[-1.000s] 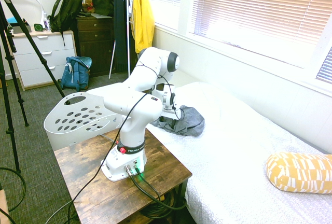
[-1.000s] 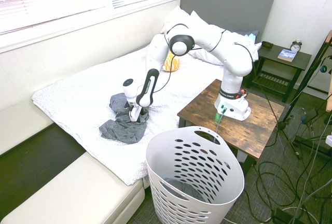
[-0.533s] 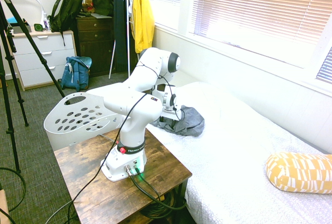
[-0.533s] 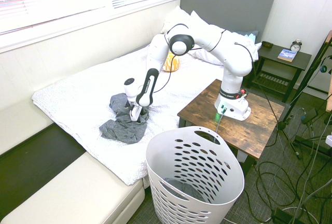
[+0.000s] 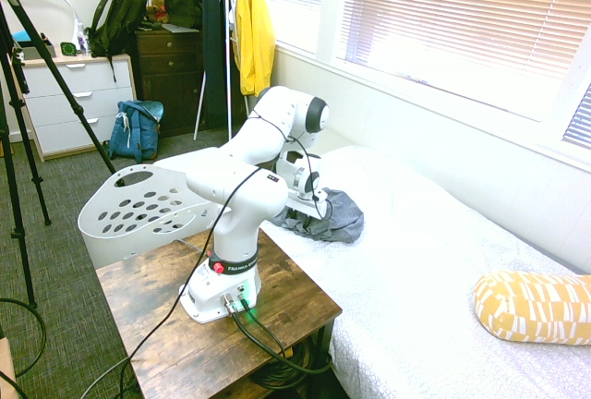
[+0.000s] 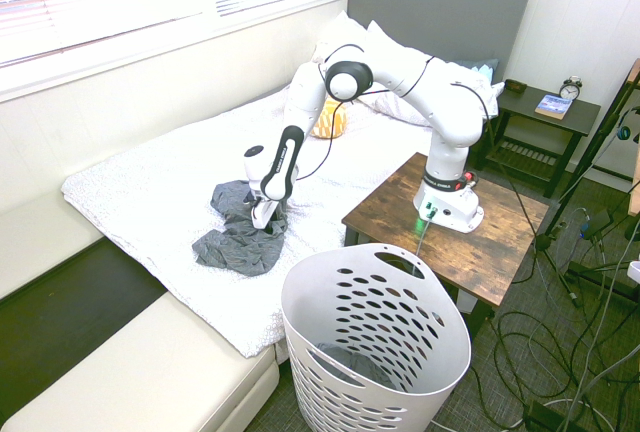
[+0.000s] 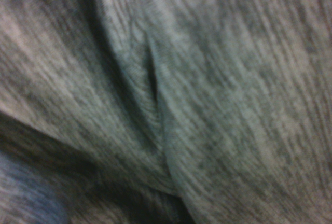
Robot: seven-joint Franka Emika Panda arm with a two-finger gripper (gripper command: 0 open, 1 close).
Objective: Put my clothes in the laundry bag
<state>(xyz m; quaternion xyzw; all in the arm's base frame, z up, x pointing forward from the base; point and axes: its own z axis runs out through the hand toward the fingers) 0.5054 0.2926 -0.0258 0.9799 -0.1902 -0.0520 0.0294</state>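
One white laundry bag (image 6: pixel 375 347) stands on the floor nearest the second exterior camera, its sides pierced with oval holes, just beside the foot corner of the bed and the wooden desk (image 6: pixel 500 227) that carries the arm's base. Beyond it, the clothes (image 6: pixel 238 237) lie crumpled in a dark grey heap on the white bed (image 6: pixel 150 192), near the edge that faces the laundry bag. The tool (image 6: pixel 261 218) points down into the heap, its tip sunk in the folds, so I cannot tell whether its fingers are spread or pinching the cloth. Up close, the wrist view is filled with blurred, ribbed grey fabric with a crease running through it. Farther along the bed, a yellow patterned pillow (image 5: pixel 534 305) lies on the cover, well apart from the clothes.
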